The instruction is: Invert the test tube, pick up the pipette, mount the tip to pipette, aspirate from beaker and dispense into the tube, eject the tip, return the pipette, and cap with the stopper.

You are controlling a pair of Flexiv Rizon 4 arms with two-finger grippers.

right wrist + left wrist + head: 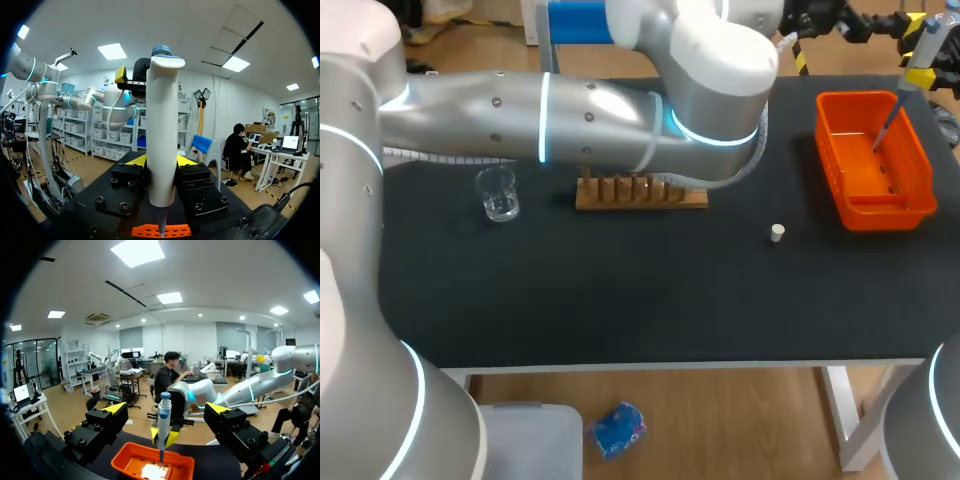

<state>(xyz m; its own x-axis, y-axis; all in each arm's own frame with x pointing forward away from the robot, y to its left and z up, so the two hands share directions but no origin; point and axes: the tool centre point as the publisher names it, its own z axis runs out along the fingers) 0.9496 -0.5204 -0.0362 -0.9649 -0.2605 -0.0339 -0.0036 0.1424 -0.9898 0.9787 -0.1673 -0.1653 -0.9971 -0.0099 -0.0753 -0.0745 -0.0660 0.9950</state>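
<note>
Right gripper (160, 161) is clamped on the pipette (161, 135), its two yellow fingertips (136, 160) pressing the white body from either side, low on the barrel. The pipette stands upright in the grip, with its blue knob at the top and its thin point hanging straight down below the fingers. Directly under that point sits the orange basket (890, 212). In the head view the point reaches down inside the basket's rim, though I cannot tell whether it touches the basket's floor.

Left gripper (166, 409) is released, its fingers spread wide with nothing between them. It hangs in the air facing the right gripper, with the basket and the held pipette ahead of it. Its arm, the left arm (570, 115), stretches across the back of the table (620, 300) from the left side.

Well apart from both grippers, back along the left arm, stands the wooden rack (640, 192), partly hidden under that arm. Farther from the grippers than the rack is the clear beaker (498, 192). The small white stopper (777, 233) stands on the dark tabletop between the rack and the basket, nearer the right gripper than the beaker is.
</note>
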